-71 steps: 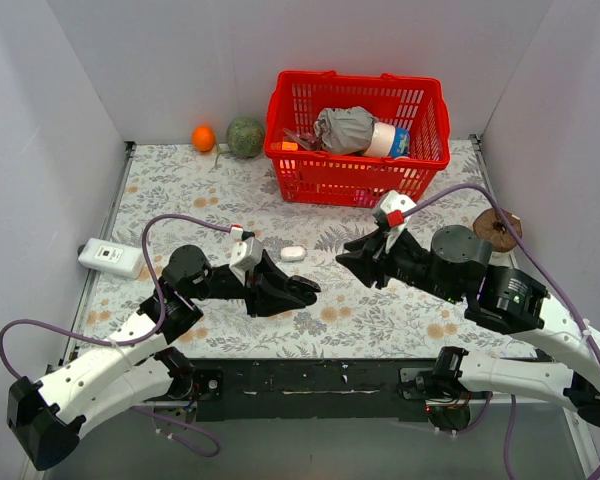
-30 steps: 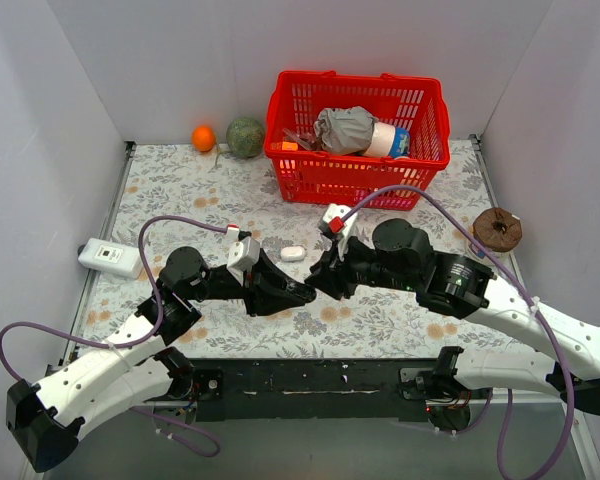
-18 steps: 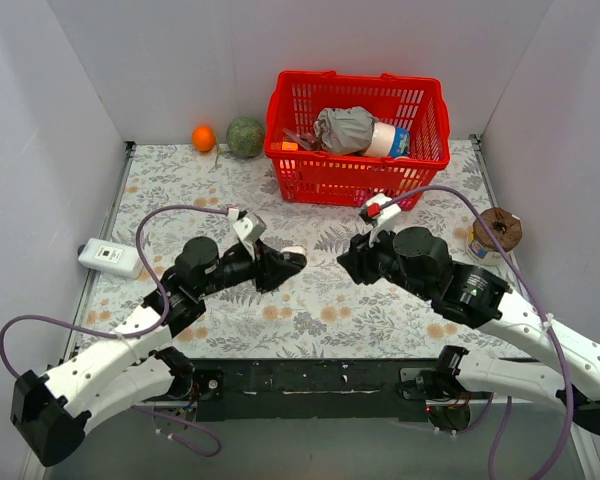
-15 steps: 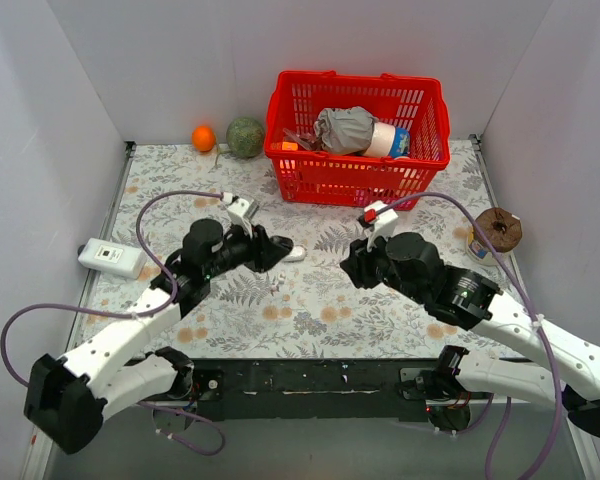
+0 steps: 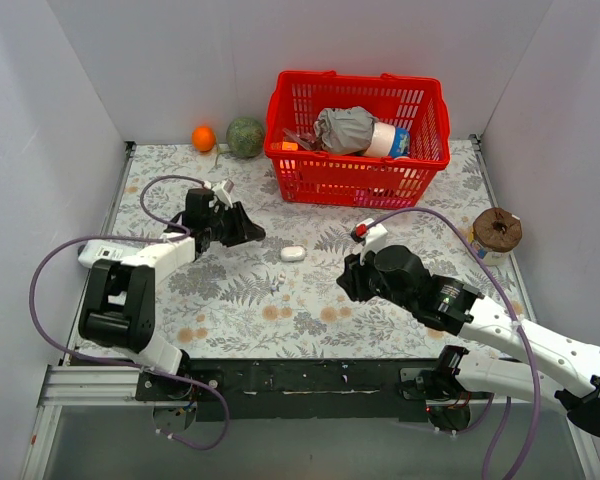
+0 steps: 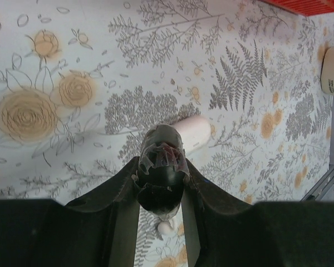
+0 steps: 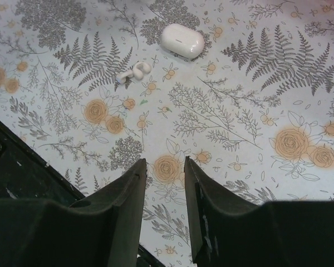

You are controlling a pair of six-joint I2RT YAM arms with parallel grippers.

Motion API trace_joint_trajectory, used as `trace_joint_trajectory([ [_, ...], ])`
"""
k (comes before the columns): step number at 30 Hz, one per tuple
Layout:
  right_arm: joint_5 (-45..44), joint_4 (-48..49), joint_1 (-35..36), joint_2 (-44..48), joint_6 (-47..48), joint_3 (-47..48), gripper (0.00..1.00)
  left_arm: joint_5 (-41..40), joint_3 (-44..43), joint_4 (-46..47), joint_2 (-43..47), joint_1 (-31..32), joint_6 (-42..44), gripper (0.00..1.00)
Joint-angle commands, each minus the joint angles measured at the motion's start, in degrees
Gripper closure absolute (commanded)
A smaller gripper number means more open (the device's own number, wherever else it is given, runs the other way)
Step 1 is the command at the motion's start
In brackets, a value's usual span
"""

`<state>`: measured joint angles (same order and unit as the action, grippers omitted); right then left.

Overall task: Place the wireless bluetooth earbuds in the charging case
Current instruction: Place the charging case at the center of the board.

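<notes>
My left gripper (image 5: 248,231) is shut on a black oval case (image 6: 161,173), glossy, with crinkled clear film on its top, and holds it above the mat at the back left. A white oval case (image 5: 293,254) lies closed on the mat; it also shows in the left wrist view (image 6: 193,131) and the right wrist view (image 7: 182,40). Two small white earbuds lie loose just in front of it, also in the right wrist view (image 7: 134,71). My right gripper (image 5: 347,279) is open and empty (image 7: 164,167), to the right of both. No black earbuds show.
A red basket (image 5: 432,150) with several items stands at the back. An orange (image 5: 202,138) and a green ball (image 5: 245,137) sit at the back left. A white device (image 5: 105,256) lies at the left edge, a brown roll (image 5: 497,229) at the right.
My left arm has swung back and to the left with the black case, away from the white case. My right gripper has shifted slightly nearer and stays open.
</notes>
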<state>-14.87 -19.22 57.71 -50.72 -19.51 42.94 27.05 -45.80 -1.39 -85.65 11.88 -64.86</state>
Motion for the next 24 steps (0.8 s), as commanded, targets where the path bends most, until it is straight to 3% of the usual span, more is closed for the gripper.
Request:
trace_joint_trajectory([
  [1, 1.25, 4.63, -0.41, 0.01, -0.36, 0.3, 0.59, 1.52, -6.22, -0.46, -4.96, -1.16, 1.14, 1.0],
  [10, 1.07, 3.93, -0.41, -0.78, 0.52, 0.92, 0.59, -3.14, -8.6, -3.88, -13.58, -1.86, 2.9, 0.99],
  [12, 1.08, 3.93, -0.41, -0.7, 0.35, 0.83, 0.59, -4.1, -8.34, -3.89, -13.93, -1.86, 2.9, 0.95],
  [21, 1.6, 4.37, -0.41, -1.31, 0.26, 0.48, 0.59, -11.39, -5.62, -5.9, -12.18, -1.86, 2.55, 0.54],
  [22, 1.6, 4.37, -0.41, -1.4, 0.26, 0.48, 0.59, -13.49, -5.7, -6.26, -11.83, -1.86, 2.55, 0.25],
  [23, 1.6, 4.37, -0.41, -1.31, 0.26, 0.57, 0.59, -14.64, -6.05, -7.39, -11.13, -1.86, 2.63, 0.02],
  [24, 1.43, 4.37, -0.32, -1.49, 0.26, 0.57, 0.6, -16.4, -6.4, -8.36, -10.69, -1.95, 3.16, 0.02],
])
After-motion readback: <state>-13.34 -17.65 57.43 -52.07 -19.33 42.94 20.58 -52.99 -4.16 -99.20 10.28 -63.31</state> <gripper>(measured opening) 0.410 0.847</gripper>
